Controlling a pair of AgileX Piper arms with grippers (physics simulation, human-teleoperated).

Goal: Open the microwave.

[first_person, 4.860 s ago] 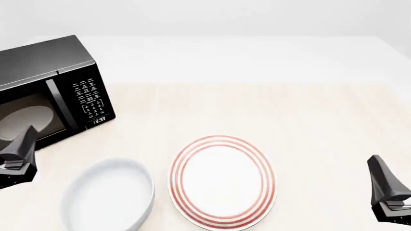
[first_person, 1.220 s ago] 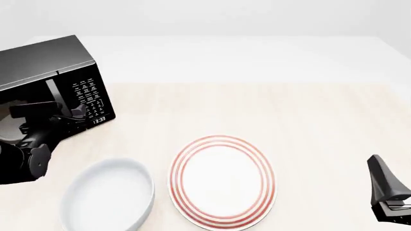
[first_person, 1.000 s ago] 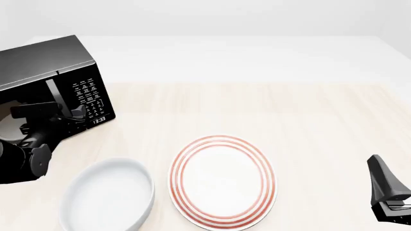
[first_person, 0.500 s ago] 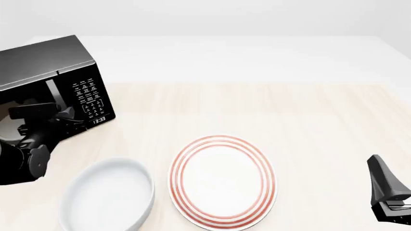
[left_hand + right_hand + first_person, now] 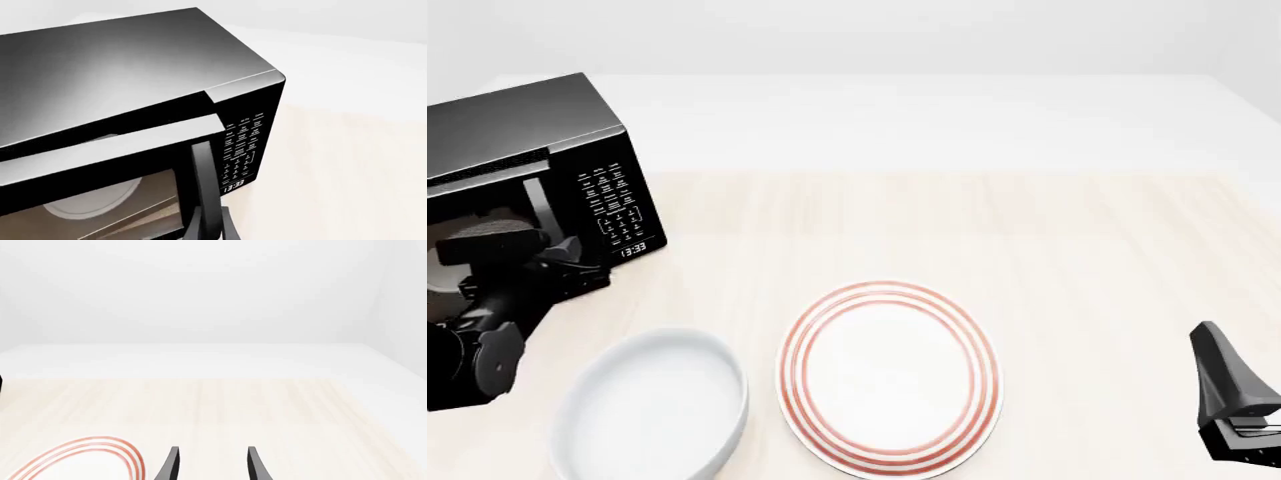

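Note:
The microwave (image 5: 521, 130) is a glossy black box at the table's far left, with a white-labelled keypad (image 5: 614, 205) and a clock display (image 5: 631, 249). Its door stands slightly ajar, and a pale gap shows along the door's top edge (image 5: 100, 150). My left gripper (image 5: 571, 262) is shut on the vertical bar handle (image 5: 200, 185), low on the bar. One fingertip (image 5: 228, 227) shows beside the handle in the left wrist view. My right gripper (image 5: 1234, 410) hangs open at the near right, far from the microwave, its fingers (image 5: 170, 465) apart with nothing between them.
A white bowl (image 5: 654, 405) sits at the near left, just right of my left arm. A white plate with red rings (image 5: 889, 375) lies near the middle front; its rim (image 5: 127, 455) also shows in the right wrist view. Pale wooden table stretches to the right and back.
The door has swung out a little from shut. My left gripper has drawn back toward me with the handle. The right arm has not moved.

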